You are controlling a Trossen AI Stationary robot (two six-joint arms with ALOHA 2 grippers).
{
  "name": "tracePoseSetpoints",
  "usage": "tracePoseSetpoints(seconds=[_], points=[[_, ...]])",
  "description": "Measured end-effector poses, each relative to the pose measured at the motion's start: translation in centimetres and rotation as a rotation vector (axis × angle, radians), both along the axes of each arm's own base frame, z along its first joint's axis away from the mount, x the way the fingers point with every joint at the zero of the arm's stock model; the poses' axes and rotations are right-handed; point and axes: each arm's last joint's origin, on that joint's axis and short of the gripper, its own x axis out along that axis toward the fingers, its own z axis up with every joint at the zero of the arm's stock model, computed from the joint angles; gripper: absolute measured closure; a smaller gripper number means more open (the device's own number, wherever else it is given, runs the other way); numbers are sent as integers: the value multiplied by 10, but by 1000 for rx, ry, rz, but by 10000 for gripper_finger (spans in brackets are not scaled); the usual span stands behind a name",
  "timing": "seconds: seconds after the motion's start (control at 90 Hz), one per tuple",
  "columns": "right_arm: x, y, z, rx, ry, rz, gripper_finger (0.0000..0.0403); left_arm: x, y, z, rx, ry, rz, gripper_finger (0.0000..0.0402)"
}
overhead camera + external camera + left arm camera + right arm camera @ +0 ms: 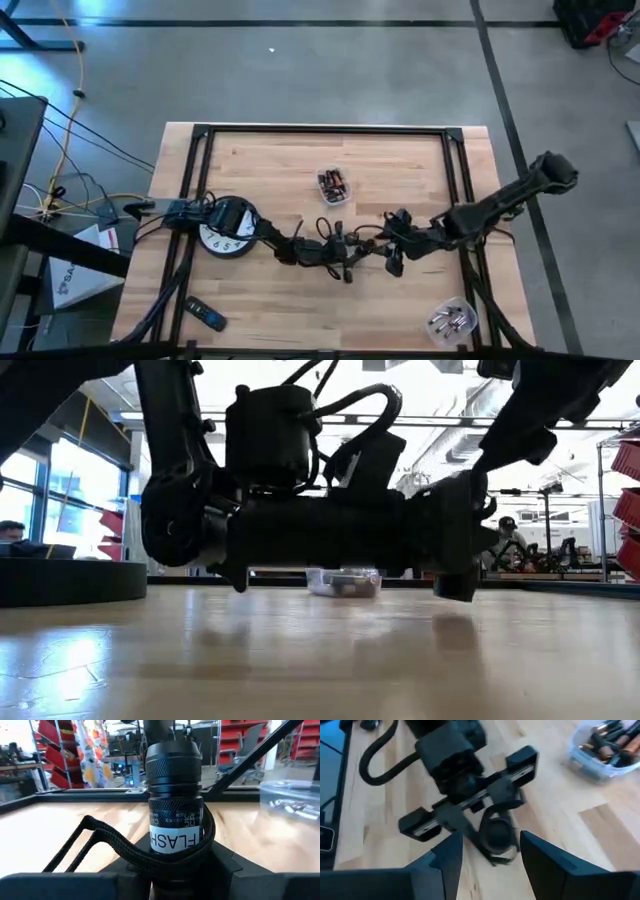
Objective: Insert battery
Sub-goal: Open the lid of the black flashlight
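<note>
Black and knurled, the flashlight (172, 805) stands pinched between the fingers of the left gripper (345, 262), near the table's centre, with its wrist strap (125, 847) looped across the barrel. The right gripper (392, 262) hovers just beside it at three o'clock, fingers (547, 860) spread and holding nothing, looking down on the flashlight's end (497, 832). No battery is in hand, so I judge the sound course is to fetch one from the tub of batteries (333, 186) at twelve o'clock, keep the left grip steady, and line the cell squarely with the bore before pushing.
</note>
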Motion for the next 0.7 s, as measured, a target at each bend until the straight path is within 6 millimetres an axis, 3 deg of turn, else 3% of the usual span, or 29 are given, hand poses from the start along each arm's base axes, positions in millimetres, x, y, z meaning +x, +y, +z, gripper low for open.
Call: tracePoseSetpoints(seconds=[0.356,0.7], points=[[15,14,-25,-45,-17,-99,238,-2,-6,1,33,2,14,298],[18,15,-26,-26,-38,-103,241,-2,-5,0,34,10,22,298]])
